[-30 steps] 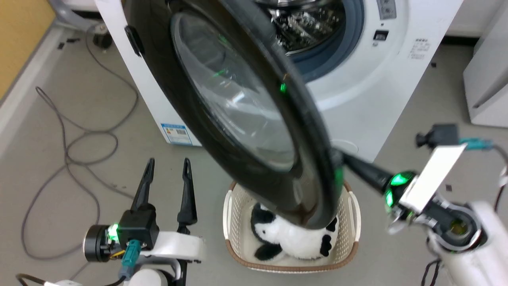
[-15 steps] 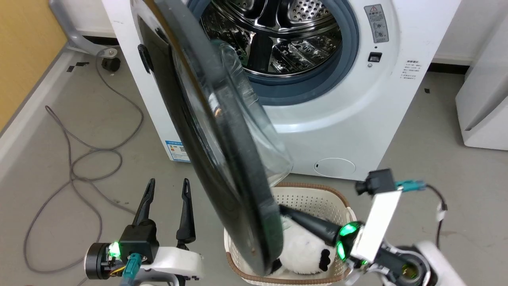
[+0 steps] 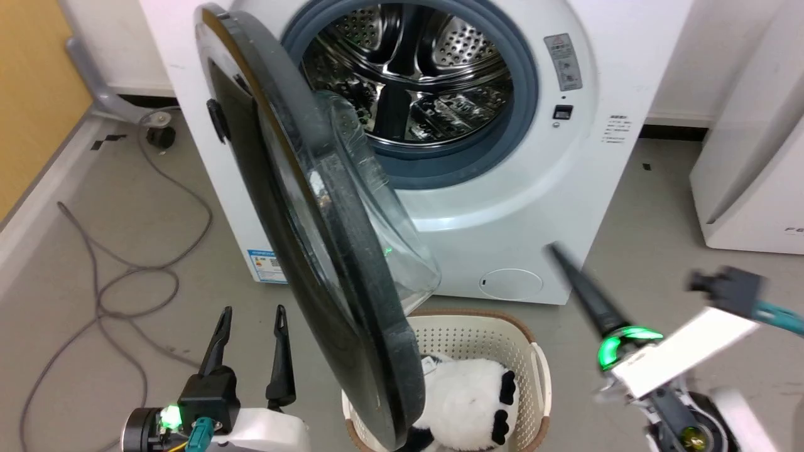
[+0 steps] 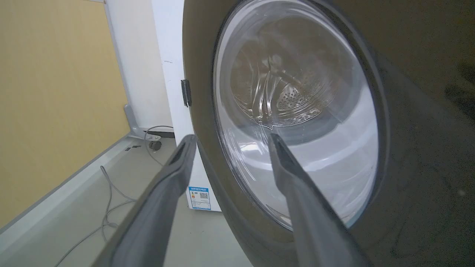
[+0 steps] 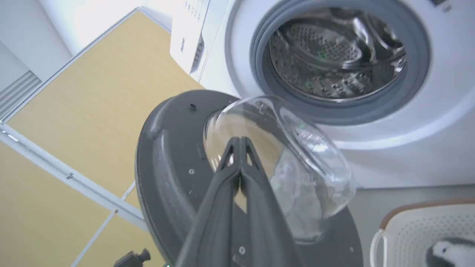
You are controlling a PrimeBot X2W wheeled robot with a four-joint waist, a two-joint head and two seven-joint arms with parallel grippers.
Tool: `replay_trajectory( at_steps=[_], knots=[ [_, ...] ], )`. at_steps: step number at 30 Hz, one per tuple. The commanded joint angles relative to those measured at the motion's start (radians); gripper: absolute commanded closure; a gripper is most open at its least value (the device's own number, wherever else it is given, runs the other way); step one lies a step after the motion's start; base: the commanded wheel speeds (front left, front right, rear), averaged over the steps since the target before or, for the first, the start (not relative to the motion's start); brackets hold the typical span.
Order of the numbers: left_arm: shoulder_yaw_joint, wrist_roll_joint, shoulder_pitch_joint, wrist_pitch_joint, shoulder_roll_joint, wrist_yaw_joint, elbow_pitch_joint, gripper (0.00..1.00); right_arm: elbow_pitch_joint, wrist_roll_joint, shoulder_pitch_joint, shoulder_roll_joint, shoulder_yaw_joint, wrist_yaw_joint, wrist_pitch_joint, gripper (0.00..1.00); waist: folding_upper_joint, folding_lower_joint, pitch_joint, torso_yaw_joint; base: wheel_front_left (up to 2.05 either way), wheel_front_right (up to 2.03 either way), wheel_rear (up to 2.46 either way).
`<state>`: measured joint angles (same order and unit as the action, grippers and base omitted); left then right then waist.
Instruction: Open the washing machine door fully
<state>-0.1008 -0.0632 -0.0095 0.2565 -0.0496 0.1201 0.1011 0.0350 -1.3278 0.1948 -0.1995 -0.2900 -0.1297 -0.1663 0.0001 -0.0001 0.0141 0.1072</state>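
The white washing machine stands with its steel drum exposed. Its glossy black door is swung out to the left and seen nearly edge-on, glass bowl bulging toward the drum and handle tab on the outer face. My right gripper is shut and blurred, right of the door and apart from it. In the right wrist view the right gripper points at the door's inner side. My left gripper is open and empty, low left. In the left wrist view the left gripper faces the door's outer face.
A cream laundry basket holding a black-and-white plush sits on the floor under the door's lower edge. Grey cables loop across the floor at left. A white appliance stands at right, a yellow wall at left.
The door has swung further out to the left. My right gripper, which was at the door's lower rim, is now off it and further right. The head camera has shifted.
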Motion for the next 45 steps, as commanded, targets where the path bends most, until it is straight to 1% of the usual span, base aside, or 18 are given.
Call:
replay_trajectory(
  at_steps=[1, 4, 6, 7, 9, 12, 14, 18, 21, 24, 31, 32, 33, 34, 41, 42, 43, 45],
  knots=[
    [0.005, 0.004, 0.015, 0.005, -0.001, -0.004, -0.001, 0.0, 0.004, 0.042, -0.015, -0.017, 0.005, -0.001, 0.049, 1.0, -0.0001, 0.0001, -0.005, -0.006, 0.0, 0.0, 0.0],
    [0.012, 0.006, 0.02, 0.005, -0.001, -0.007, -0.003, 0.0, -0.006, 0.16, -0.022, -0.038, 0.024, -0.001, 0.246, 1.0, -0.0001, 0.0001, -0.01, -0.015, 0.0, 0.0, 0.0],
    [0.016, 0.008, 0.024, 0.005, -0.001, -0.008, -0.006, 0.0, -0.029, 0.301, -0.022, -0.078, 0.026, -0.001, 0.373, 1.0, -0.0001, 0.0001, -0.012, -0.021, 0.0, 0.0, 0.0],
    [0.018, 0.009, 0.025, 0.005, -0.001, -0.008, -0.007, 0.0, -0.039, 0.365, -0.023, -0.085, 0.03, -0.001, 0.404, 1.0, -0.0001, 0.0001, -0.013, -0.025, 0.0, 0.0, 0.0],
    [0.022, 0.01, 0.028, 0.005, -0.001, -0.009, -0.009, 0.0, -0.048, 0.458, -0.029, -0.067, 0.07, -0.001, 0.425, 1.0, -0.0001, 0.0001, -0.015, -0.031, 0.0, 0.0, 0.0],
    [0.028, 0.011, 0.032, 0.005, -0.001, -0.009, -0.014, 0.0, -0.002, 0.638, -0.044, -0.014, 0.176, -0.001, 0.427, 1.0, -0.0001, 0.0001, -0.014, -0.04, 0.0, 0.0, 0.0],
    [0.029, 0.012, 0.033, 0.005, -0.001, -0.008, -0.017, 0.0, 0.028, 0.767, -0.069, 0.012, 0.22, -0.001, 0.428, 1.0, -0.0001, 0.0001, -0.014, -0.044, 0.0, 0.0, 0.0],
    [0.034, 0.013, 0.036, 0.005, -0.001, -0.009, -0.02, 0.0, 0.067, 1.003, -0.125, 0.041, 0.261, -0.001, 0.428, 1.0, -0.0001, 0.0001, -0.014, -0.051, 0.0, 0.0, 0.0],
    [0.037, 0.014, 0.039, 0.005, -0.001, -0.009, -0.021, 0.0, 0.077, 1.092, -0.172, 0.078, 0.283, -0.001, 0.428, 1.0, -0.0001, 0.0001, -0.014, -0.056, 0.0, 0.0, 0.0],
    [0.038, 0.016, 0.039, 0.005, -0.001, -0.011, -0.02, 0.0, 0.056, 1.155, -0.219, 0.091, 0.286, -0.001, 0.428, 1.0, -0.0001, 0.0001, -0.015, -0.057, 0.0, 0.0, 0.0],
    [0.035, 0.015, 0.037, 0.005, -0.001, -0.01, -0.02, 0.0, -0.015, 1.156, -0.289, 0.13, 0.296, -0.001, 0.428, 1.0, -0.0001, 0.0001, -0.015, -0.053, 0.0, 0.0, 0.0],
    [0.035, 0.015, 0.037, 0.005, -0.001, -0.01, -0.019, 0.0, -0.023, 1.149, -0.292, 0.134, 0.3, -0.001, 0.428, 0.82, -0.0001, 0.0001, -0.015, -0.053, 0.0, 0.0, 0.0],
    [0.036, 0.014, 0.037, 0.005, -0.001, -0.009, -0.018, 0.0, -0.031, 1.145, -0.294, 0.137, 0.303, -0.001, 0.428, 0.4, -0.0001, 0.0001, -0.015, -0.053, 0.0, 0.0, 0.0],
    [0.036, 0.013, 0.038, 0.005, -0.001, -0.01, -0.017, 0.0, -0.034, 1.147, -0.295, 0.139, 0.304, -0.001, 0.428, 0.0, -0.0001, 0.0001, -0.016, -0.052, 0.0, 0.0, 0.0],
    [0.04, 0.013, 0.038, 0.005, -0.001, -0.003, -0.015, 0.0, -0.059, 1.157, -0.301, 0.147, 0.315, -0.001, 0.428, 0.0, -0.0001, 0.0001, -0.024, -0.047, 0.0, 0.0, 0.0],
    [0.042, 0.02, 0.036, 0.005, -0.001, -0.001, -0.021, 0.55, -0.06, 1.167, -0.301, 0.147, 0.317, -0.001, 0.428, 0.0, -0.0001, 0.0001, -0.025, -0.046, 0.0, 0.0, 0.0],
    [0.044, 0.023, 0.034, 0.005, -0.001, 0.0, -0.028, 1.0, -0.062, 1.178, -0.302, 0.147, 0.318, -0.001, 0.428, 0.0, -0.0001, 0.0001, -0.026, -0.044, 0.0, 0.0, 0.0],
    [0.05, 0.024, 0.027, 0.005, -0.001, -0.002, -0.034, 1.0, -0.061, 1.202, -0.304, 0.148, 0.32, -0.001, 0.428, 0.0, -0.0001, 0.0001, -0.028, -0.039, 0.0, 0.0, 0.0]
  ],
)
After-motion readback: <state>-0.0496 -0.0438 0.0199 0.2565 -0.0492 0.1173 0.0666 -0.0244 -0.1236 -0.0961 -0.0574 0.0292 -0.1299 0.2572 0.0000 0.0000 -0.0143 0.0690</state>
